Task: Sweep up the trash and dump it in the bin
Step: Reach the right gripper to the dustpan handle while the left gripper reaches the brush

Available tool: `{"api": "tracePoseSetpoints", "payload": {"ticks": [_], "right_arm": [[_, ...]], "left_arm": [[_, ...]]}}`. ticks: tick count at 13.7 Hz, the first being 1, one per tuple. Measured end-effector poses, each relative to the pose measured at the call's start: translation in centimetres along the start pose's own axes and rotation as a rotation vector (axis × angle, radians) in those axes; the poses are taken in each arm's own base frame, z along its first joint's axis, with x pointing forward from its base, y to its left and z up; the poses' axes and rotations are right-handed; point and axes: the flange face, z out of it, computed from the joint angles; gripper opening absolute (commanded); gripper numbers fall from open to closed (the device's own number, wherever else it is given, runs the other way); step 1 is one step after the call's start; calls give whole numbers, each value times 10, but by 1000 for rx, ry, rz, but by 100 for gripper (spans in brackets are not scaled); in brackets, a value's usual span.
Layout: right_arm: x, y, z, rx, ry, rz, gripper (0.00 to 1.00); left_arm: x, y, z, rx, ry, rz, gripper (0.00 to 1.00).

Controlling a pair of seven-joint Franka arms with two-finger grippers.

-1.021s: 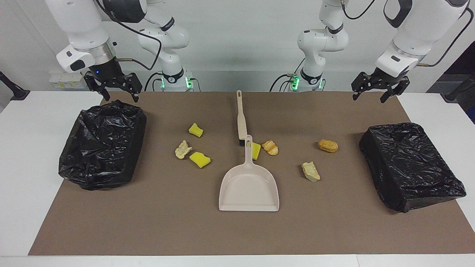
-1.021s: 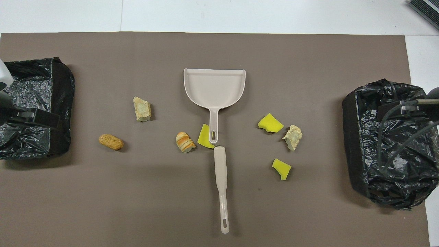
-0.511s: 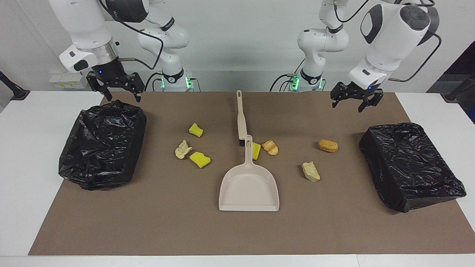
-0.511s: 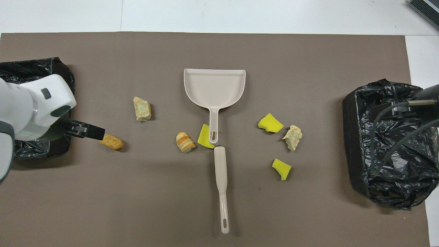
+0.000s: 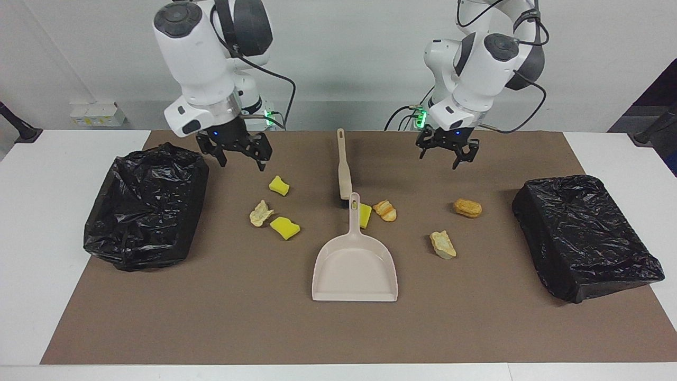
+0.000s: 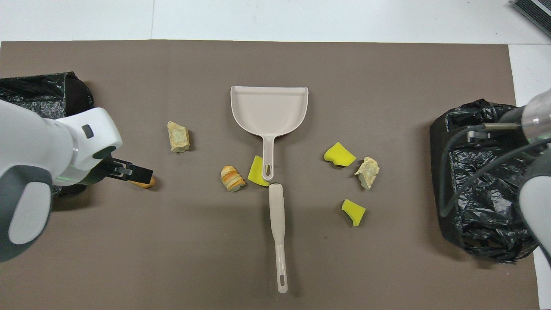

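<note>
The trash lies scattered on the brown mat (image 5: 238, 317): yellow sponge chunks (image 5: 278, 185) (image 5: 285, 227) (image 5: 365, 215) and bread-like lumps (image 5: 261, 212) (image 5: 385, 210) (image 5: 467, 207) (image 5: 442, 244). A beige dustpan (image 5: 354, 267) (image 6: 269, 107) lies flat mid-mat, and a beige brush handle (image 5: 344, 164) (image 6: 277, 232) lies in line with its handle. One black-bagged bin (image 5: 145, 206) (image 6: 486, 193) stands at each end, the other (image 5: 584, 235) at the left arm's end. My right gripper (image 5: 241, 161) hangs open over the mat between its bin and a sponge chunk. My left gripper (image 5: 447, 159) hangs open over the mat, holding nothing.
White table (image 5: 47, 159) surrounds the mat on three sides. In the overhead view the left arm's wrist (image 6: 86, 146) covers part of the oval bread lump (image 6: 147, 183) and part of its bin.
Both arms have swung inward from over the bins toward the middle of the mat and come lower. Both grippers stay open. Nothing on the mat has moved.
</note>
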Motion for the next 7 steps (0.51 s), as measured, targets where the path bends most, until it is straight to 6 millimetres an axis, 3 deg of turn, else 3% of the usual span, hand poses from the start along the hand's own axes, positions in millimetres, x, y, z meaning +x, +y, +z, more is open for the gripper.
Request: {"api": "tracePoseSetpoints", "payload": {"ticks": [3,7], "right_arm": [[1,-84,61,21,2,54,100],[-19,-150,126,52,-57,102,100]], "left_arm": [[-19,64,24,-10,18,19,100],[-49,143,63,-39,73,-7,100]]}}
